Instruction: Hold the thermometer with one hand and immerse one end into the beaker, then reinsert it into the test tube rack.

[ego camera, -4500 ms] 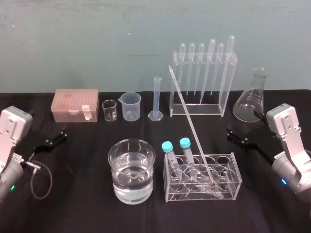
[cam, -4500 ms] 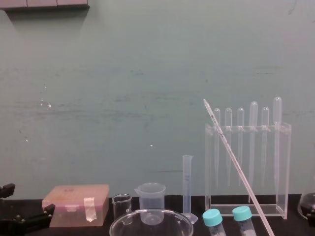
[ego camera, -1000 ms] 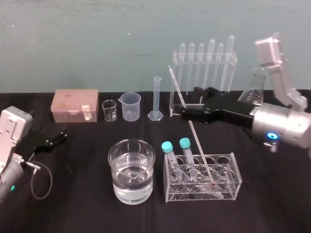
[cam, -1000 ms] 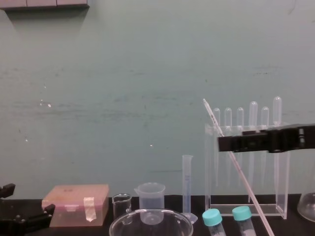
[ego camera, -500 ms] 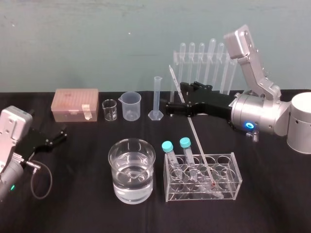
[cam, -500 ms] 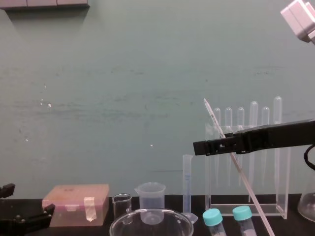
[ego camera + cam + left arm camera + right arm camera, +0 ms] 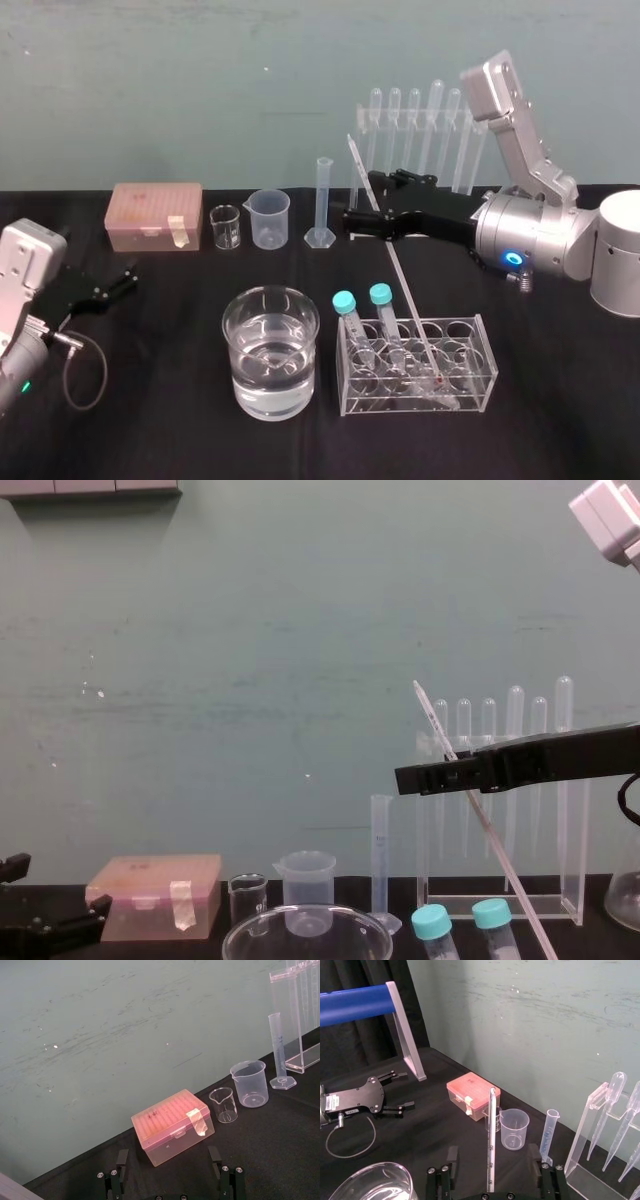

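Black table cloth (image 7: 170, 420); scuffed teal wall (image 7: 200, 80). Pale pink lidded plastic box (image 7: 157, 215). Two turquoise screw caps (image 7: 344, 301). Pinkish-white thin glass thermometer (image 7: 401, 280), red at bottom end. Right gripper (image 7: 358, 204): black fingers, silver body.

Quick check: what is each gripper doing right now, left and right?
Left gripper: open, empty, parked at the left.
Right gripper: open, one finger on either side of the thermometer, not clamped on it.

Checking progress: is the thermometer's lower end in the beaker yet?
No: the thermometer leans with its lower end inside the test tube rack, beside the beaker.
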{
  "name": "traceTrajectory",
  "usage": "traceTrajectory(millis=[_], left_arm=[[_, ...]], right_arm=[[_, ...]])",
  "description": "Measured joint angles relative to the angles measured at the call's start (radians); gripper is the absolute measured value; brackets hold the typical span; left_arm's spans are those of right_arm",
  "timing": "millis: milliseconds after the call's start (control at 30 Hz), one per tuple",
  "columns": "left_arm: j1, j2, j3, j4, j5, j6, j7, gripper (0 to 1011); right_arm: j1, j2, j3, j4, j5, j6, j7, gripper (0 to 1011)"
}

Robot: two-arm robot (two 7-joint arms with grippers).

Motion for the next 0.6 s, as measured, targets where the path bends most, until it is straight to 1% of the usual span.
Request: traceTrajectory(millis=[100, 133, 200, 267, 300, 367, 433, 467, 533, 567, 600], left_arm=[[0.000, 0.000, 0.000, 0.000, 0.000, 0.000, 0.000, 1008], [0.000, 0.000, 0.000, 0.000, 0.000, 0.000, 0.000, 1008], [0.000, 0.000, 0.000, 0.000, 0.000, 0.000, 0.000, 1008], [0.000, 0.000, 0.000, 0.000, 0.000, 0.000, 0.000, 1008], [0.000, 0.000, 0.000, 0.000, 0.000, 0.000, 0.000, 1008], [0.000, 0.000, 0.000, 0.000, 0.000, 0.000, 0.000, 1008], [0.000, 0.000, 0.000, 0.000, 0.000, 0.000, 0.000, 1008], [0.000, 0.000, 0.000, 0.000, 0.000, 0.000, 0.000, 1008], [0.000, 0.000, 0.000, 0.000, 0.000, 0.000, 0.000, 1008], [0.000, 0.000, 0.000, 0.000, 0.000, 0.000, 0.000, 1008], [0.000, 0.000, 0.000, 0.000, 0.000, 0.000, 0.000, 1008]], right_arm=[[0.000, 0.000, 0.000, 0.000, 0.001, 0.000, 0.000, 838], [0.000, 0.000, 0.000, 0.000, 0.001, -0.001, 0.001, 788], [0.000, 0.000, 0.001, 0.000, 0.002, -0.001, 0.001, 746], [-0.001, 0.001, 0.001, -0.001, 0.002, -0.001, 0.001, 669], [-0.001, 0.001, 0.001, -0.001, 0.002, -0.001, 0.001, 651], [-0.001, 0.001, 0.001, -0.001, 0.002, -0.001, 0.002, 568], [-0.001, 0.001, 0.001, -0.001, 0.003, -0.002, 0.002, 536], [-0.001, 0.001, 0.001, -0.001, 0.003, -0.002, 0.002, 465], [-0.001, 0.001, 0.001, -0.001, 0.003, -0.002, 0.002, 421], [-0.001, 0.001, 0.001, -0.001, 0.003, -0.002, 0.002, 361], [-0.002, 0.001, 0.001, -0.001, 0.003, -0.002, 0.002, 340]])
